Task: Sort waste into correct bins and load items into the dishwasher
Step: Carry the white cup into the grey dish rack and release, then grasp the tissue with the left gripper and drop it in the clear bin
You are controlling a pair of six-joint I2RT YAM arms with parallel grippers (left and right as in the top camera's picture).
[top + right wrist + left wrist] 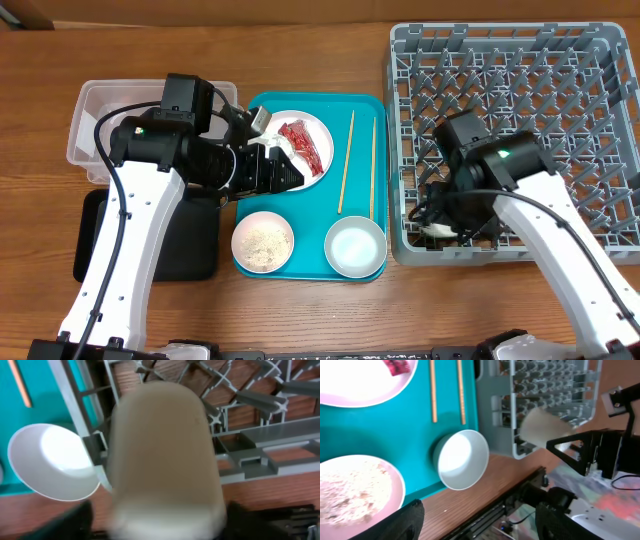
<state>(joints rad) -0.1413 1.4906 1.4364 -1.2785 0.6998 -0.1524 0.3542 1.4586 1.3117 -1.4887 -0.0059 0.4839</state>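
Just right of the teal tray (310, 205), in the corner of the grey dish rack (520, 60) nearest it — right gripper (167, 519) opening around the small white cup (162, 450), one dark finger on each side, cup blurred and filling the wrist view. Over the tray's far left part, left gripper (482, 521) with fingers spread wide, nothing between them, above the left side of the large white plate (312, 119). Red meat (303, 143) on that plate, just right of the gripper, untouched. On the tray's near edge: small plate (237, 240) of rice scraps (263, 243) at left, white bowl (355, 247) at right. Along the tray's right side — two chopsticks (345, 165). Left of the tray, on the worktop (300, 320), clear tub (85, 120) and black tray (200, 252).
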